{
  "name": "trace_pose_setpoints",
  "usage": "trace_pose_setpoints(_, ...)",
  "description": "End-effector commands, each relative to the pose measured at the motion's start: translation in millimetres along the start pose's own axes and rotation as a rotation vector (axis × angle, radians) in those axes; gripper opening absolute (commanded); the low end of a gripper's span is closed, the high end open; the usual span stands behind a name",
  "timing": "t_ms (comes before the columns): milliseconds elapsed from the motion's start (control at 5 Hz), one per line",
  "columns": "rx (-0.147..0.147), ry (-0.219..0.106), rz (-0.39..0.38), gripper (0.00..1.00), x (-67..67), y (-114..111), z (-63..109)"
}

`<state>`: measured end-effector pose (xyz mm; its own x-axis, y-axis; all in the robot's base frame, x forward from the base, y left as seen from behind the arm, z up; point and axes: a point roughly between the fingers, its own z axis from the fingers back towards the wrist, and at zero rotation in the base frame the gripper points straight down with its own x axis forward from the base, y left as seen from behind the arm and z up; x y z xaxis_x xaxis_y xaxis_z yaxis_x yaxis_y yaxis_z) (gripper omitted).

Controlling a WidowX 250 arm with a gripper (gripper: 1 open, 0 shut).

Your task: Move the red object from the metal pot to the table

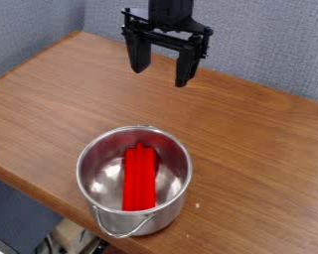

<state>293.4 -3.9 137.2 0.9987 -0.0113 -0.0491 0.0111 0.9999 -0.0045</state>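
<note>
The red object [140, 177] lies inside the metal pot [100, 151], a long block resting on the pot's bottom and pointing toward the near rim. The shiny pot stands on the brown wooden table [69, 89] near its front edge, its wire handle hanging over the near side. My gripper [163, 70] hangs above the table behind the pot, pointing down, well clear of the rim. Its two black fingers are spread apart and hold nothing.
A grey-blue wall runs behind the table. The table's rounded front edge passes just left of and below the pot, with dark floor beyond it. Bare wood lies to the left and right of the pot.
</note>
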Motion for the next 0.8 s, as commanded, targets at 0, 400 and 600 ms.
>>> trace_pose_setpoints(0, -0.001, 0.019, 0.004, 1.00, -1.9, 0, -6.5)
trace_pose_setpoints(400, 0.012, 0.033, 0.110, 1.00, -28.9, -5, -14.1)
trace_pose_setpoints(600, 0.022, 0.039, 0.120, 1.00, -34.5, -6, -16.1)
